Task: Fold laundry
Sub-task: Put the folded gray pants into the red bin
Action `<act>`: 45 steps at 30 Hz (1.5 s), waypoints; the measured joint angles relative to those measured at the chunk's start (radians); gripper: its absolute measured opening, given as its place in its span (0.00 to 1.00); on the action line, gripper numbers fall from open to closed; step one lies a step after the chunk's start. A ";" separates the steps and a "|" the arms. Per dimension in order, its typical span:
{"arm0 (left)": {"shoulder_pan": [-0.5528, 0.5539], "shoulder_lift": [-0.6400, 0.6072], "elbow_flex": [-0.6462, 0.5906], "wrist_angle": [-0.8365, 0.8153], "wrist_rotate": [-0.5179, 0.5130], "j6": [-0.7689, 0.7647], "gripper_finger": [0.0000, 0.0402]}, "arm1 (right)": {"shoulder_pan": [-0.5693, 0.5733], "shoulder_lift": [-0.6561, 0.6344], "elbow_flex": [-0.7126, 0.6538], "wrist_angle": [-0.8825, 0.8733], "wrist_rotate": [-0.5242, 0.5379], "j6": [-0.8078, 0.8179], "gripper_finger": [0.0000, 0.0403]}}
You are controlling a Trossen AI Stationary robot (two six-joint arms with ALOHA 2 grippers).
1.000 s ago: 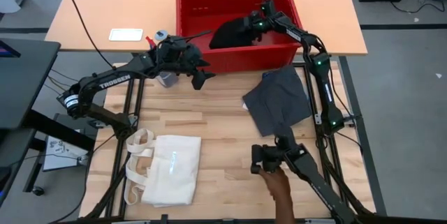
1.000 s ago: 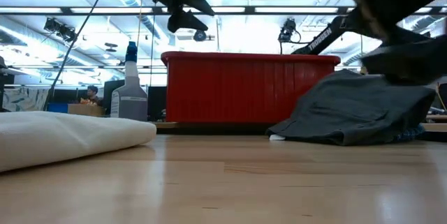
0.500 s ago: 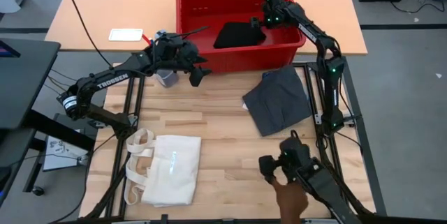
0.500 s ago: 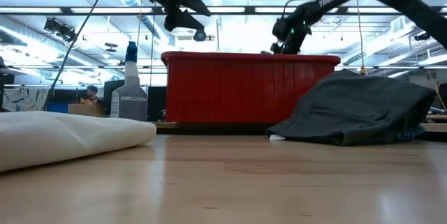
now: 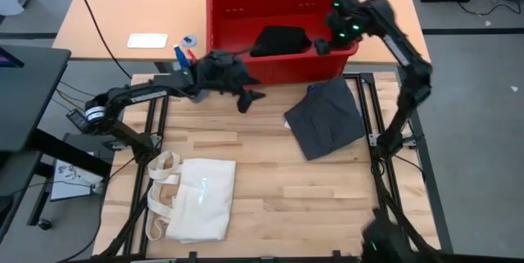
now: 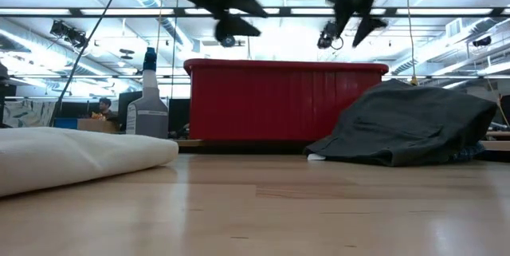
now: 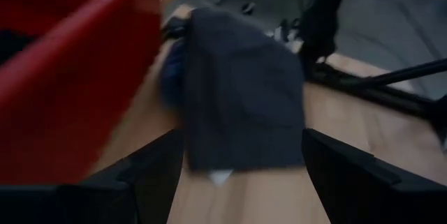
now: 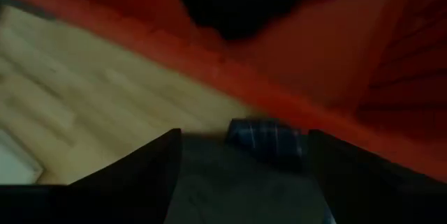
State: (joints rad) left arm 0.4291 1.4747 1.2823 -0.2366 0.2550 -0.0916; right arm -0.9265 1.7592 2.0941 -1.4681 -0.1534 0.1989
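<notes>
Bare wood table (image 5: 262,189) between tote (image 5: 196,200) and grey garment (image 5: 327,120), open for passing. Red basket (image 5: 221,29) walls off the far edge, black garment (image 5: 281,41) inside. Left gripper (image 5: 244,92) hangs over the gap before the basket; right gripper (image 5: 327,43) over its right rim. Spray bottle (image 6: 148,94) left of basket.

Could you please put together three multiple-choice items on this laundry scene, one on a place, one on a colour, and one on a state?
1. Where does the black garment lie?
A. in the red basket
B. on the tote bag
C. on the floor

2. What colour is the canvas tote bag?
A. red
B. cream
C. blue

3. How does the left gripper stand?
A. shut on the grey garment
B. shut on the tote
C. open and empty

Answers: 1 A, the high view shows it inside the basket walls; 2 B, pale cloth on the wooden table; 3 C, the fingers stand spread, with the grey garment lying beyond them.
</notes>
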 joint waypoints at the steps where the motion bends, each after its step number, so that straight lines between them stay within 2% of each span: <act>1: -0.017 0.023 0.000 0.042 0.001 -0.011 0.73 | 0.017 -0.034 0.000 -0.012 0.003 0.003 0.78; 5: -0.081 0.119 0.000 0.213 0.001 -0.045 0.73 | 0.090 -0.140 -0.010 -0.060 0.030 0.013 0.78; 9: -0.129 0.219 0.000 0.387 0.001 -0.060 0.73 | 0.109 -0.256 -0.138 -0.068 0.025 0.049 0.76; 15: -0.172 0.350 0.000 0.575 0.000 -0.065 0.73 | 0.095 -0.489 -0.560 0.086 0.016 0.130 0.73; 20: -0.188 0.404 0.000 0.587 0.000 -0.065 0.73 | 0.085 -0.673 -0.906 0.252 0.005 0.193 0.75; 25: -0.197 0.422 0.001 0.601 0.000 -0.078 0.73 | 0.085 -0.794 -1.133 0.378 -0.023 0.227 0.81; 27: -0.198 0.425 0.000 0.584 0.000 -0.080 0.73 | 0.086 -0.820 -1.185 0.401 -0.016 0.229 0.86; 31: -0.197 0.426 0.001 0.589 0.000 -0.081 0.73 | 0.086 -0.849 -1.230 0.407 0.123 0.237 0.94; 36: -0.197 0.426 0.000 0.585 0.000 -0.102 0.73 | 0.086 -0.856 -1.254 0.434 0.235 0.211 0.98; 38: -0.197 0.425 0.000 0.575 0.000 -0.104 0.73 | 0.084 -0.852 -1.292 0.482 0.194 0.197 0.97; 41: -0.194 0.425 0.000 0.572 0.000 -0.104 0.73 | 0.079 -0.833 -1.391 0.595 0.072 0.197 0.96; 45: -0.183 0.425 0.000 0.562 0.000 -0.102 0.73 | 0.082 -0.803 -1.499 0.787 -0.051 0.283 0.93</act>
State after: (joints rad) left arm 0.2462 1.8999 1.2827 0.3251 0.2546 -0.1940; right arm -0.8444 0.9566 0.5951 -0.6816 -0.2043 0.4819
